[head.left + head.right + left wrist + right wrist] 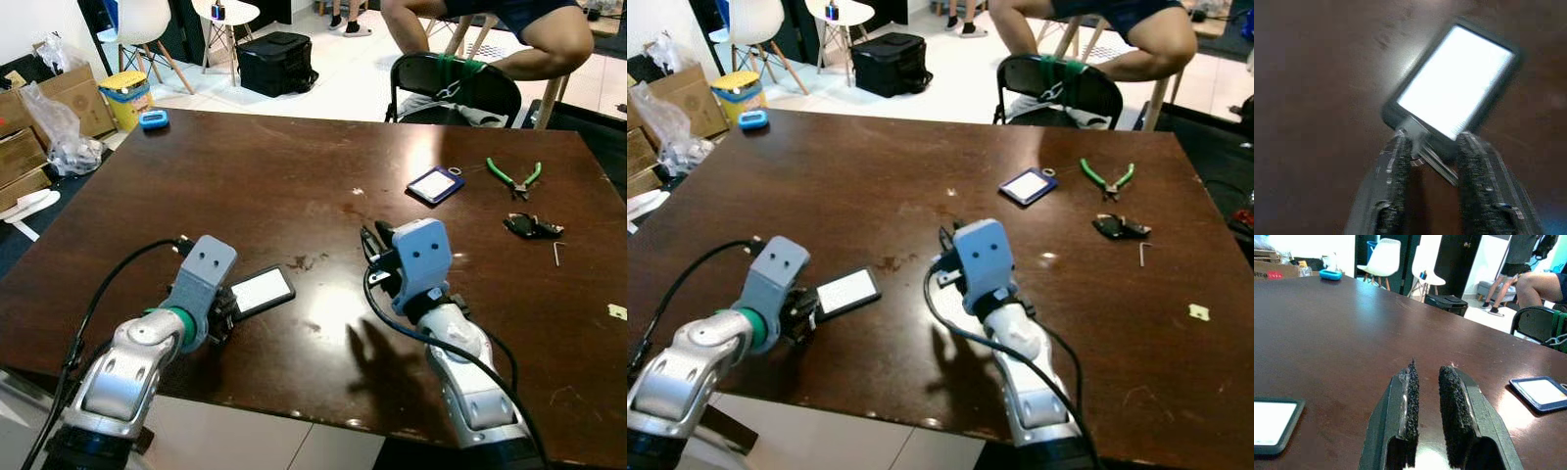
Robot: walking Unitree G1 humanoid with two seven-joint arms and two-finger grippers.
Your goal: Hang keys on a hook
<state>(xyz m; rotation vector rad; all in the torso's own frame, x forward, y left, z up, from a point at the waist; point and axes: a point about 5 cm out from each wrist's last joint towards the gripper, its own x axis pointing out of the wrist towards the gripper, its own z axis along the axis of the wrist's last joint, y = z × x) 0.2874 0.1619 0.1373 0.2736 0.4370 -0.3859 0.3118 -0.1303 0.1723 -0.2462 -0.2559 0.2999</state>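
Left gripper fingers open around keys at end of dark-framed white card (262, 291), low on worktop (294, 166). Right gripper (1428, 396) hovering, fingers narrowly spread, holding nothing. Keys (532, 227) lying between left gripper fingers.

On the table (294, 166), a card holder (261, 291) lies near the front edge, left of centre. A 2nd card holder (435, 183) lies farther back to the right, with pliers (513, 176) right of it and a black object and a hex key in front of the pliers. A chair (456, 88) stands behind the table.
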